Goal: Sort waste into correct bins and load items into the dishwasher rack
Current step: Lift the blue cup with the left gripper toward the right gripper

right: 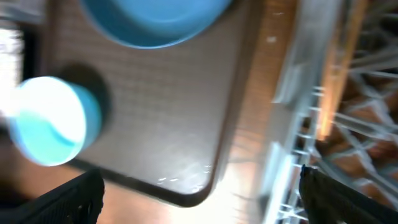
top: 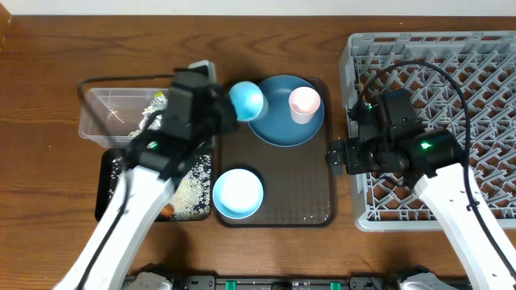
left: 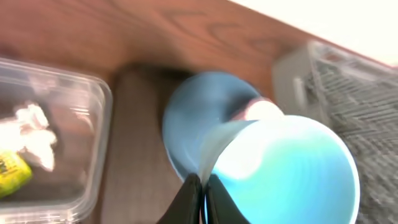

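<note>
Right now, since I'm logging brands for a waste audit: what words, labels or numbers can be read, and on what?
None can be read.
The yellow-green wrapper in the clear tub bears dark print, but it is too blurred to read.
Nothing else in view shows any lettering.

- Serving tray (top: pixel 282 189): dark brown, with a fine woven texture.
- On it: dark blue plate (top: pixel 274 133), pink cup (top: pixel 305 103), pale blue bowl (top: pixel 238 193).
- At its far left corner: light blue cup (top: pixel 246 98).
- Right of it: light-grey rack (top: pixel 451 72), lattice pattern.
- Left of it: black tray (top: pixel 102 185) speckled with white rice (top: pixel 192 189).
</note>
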